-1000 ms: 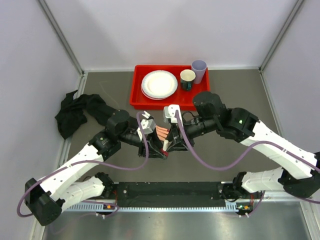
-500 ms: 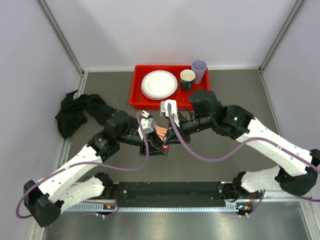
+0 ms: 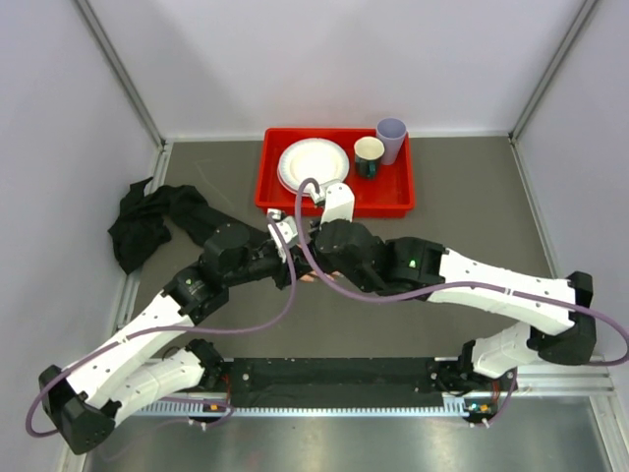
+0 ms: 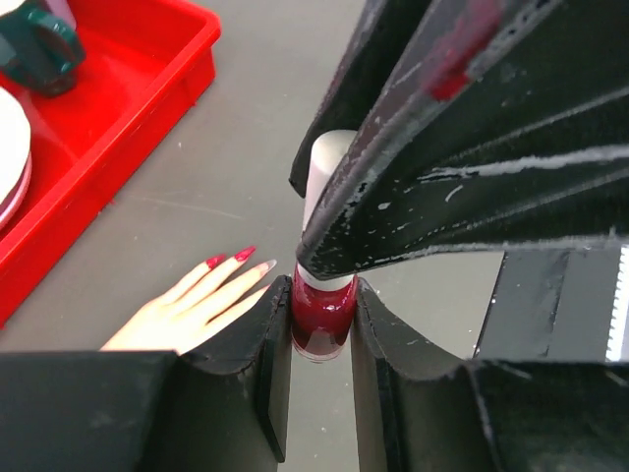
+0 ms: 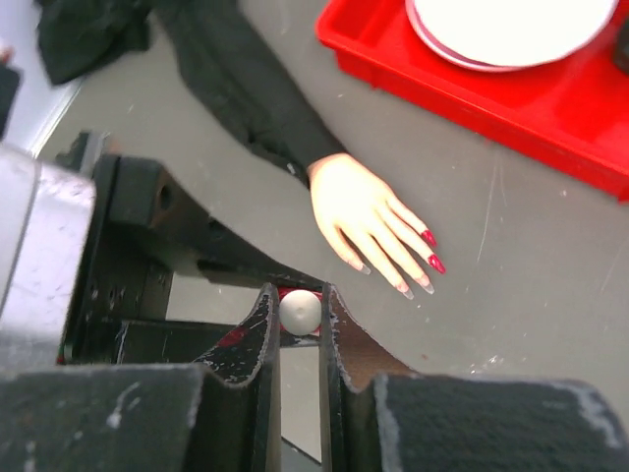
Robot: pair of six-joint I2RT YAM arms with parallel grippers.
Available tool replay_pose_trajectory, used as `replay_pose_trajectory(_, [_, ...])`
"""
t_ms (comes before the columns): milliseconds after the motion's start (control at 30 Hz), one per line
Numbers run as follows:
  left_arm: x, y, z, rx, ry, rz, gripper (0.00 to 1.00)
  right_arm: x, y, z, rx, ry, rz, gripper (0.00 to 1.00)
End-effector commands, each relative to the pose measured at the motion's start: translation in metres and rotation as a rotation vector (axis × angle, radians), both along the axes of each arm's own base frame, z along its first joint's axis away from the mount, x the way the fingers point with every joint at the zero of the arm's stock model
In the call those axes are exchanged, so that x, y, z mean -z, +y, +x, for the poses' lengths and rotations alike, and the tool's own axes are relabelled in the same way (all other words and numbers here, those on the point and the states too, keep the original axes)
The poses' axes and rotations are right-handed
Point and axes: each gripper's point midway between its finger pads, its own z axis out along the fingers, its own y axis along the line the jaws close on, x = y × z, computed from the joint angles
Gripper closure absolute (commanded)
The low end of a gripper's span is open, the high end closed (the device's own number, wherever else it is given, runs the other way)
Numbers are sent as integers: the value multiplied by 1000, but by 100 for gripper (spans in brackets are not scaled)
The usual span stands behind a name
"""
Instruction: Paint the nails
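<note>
**Inspector:** Nearest item first. What has altered?

**Assessor:** The right tool (image 5: 297,295). A second ago it stood part-open, off to the right of the polish bottle (image 4: 321,334). It has since swung in over the bottle and now pinches the white cap (image 5: 300,311) between narrow jaws. The left tool (image 4: 321,295) has moved and turned too, still clamped on the dark red glass body. The bottle is held well above the counter (image 5: 511,295).

**Inspector:** Significance?

**Assessor:** In my judgement, unscrewing the cap is the step in hand. No brush is out, so no polish can be applied yet.

**Inspector:** And the workpiece?

**Assessor:** The mannequin hand (image 5: 359,206) lies flat on the counter below the bottle, its black sleeve (image 5: 236,79) trailing away. Of the nails (image 5: 436,264), two show red and the rest look pale. Beyond it sits the red tray (image 5: 511,108) with a white plate (image 5: 511,25), not involved.
</note>
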Motion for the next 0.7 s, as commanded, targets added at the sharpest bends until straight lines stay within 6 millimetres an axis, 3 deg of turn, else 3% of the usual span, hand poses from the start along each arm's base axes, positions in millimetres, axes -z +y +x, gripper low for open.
replay_pose_trajectory(0, [-35,17,40,-204,-111,-77,100,-11,-12,-13,81,15,42,100])
replay_pose_trajectory(33, [-37,14,35,-174,-115,-86,100,-20,-15,-12,68,2,57,93])
replay_pose_trajectory(67, [-37,8,26,-111,-111,-93,100,-27,-14,-16,23,6,72,77])
replay_pose_trajectory(133, [-42,1,13,-21,-115,-113,100,-51,-28,-13,-37,-38,91,65])
replay_pose_trajectory(167, [-46,-7,-5,88,-111,-137,100,-56,-25,-21,-129,-29,102,55])
replay_pose_trajectory(200, [-49,-11,-15,144,-110,-153,100,-65,-33,-15,-182,-75,74,50])
replay_pose_trajectory(267, [-55,-18,-39,287,-105,-193,100,-79,-43,-27,-301,-100,89,35])
replay_pose_trajectory(300, [-55,-19,-46,319,-86,-205,100,-81,-50,-24,-341,-136,60,34])
replay_pose_trajectory(333, [-53,-20,-53,361,-75,-206,100,-88,-51,-40,-449,-139,90,33])
replay_pose_trajectory(400, [-57,-24,-72,482,-44,-237,100,-84,-53,-49,-579,-162,70,34])
replay_pose_trajectory(433, [-57,-25,-77,519,-28,-242,100,-84,-49,-68,-701,-148,90,36])
replay_pose_trajectory(467, [-58,-26,-81,552,-15,-250,100,-80,-48,-74,-743,-137,82,42])
replay_pose_trajectory(567, [-57,-27,-99,680,65,-252,100,-71,-40,-82,-861,-139,42,46])
replay_pose_trajectory(667, [-55,-28,-101,711,105,-249,100,-72,-35,-85,-928,-132,41,47])
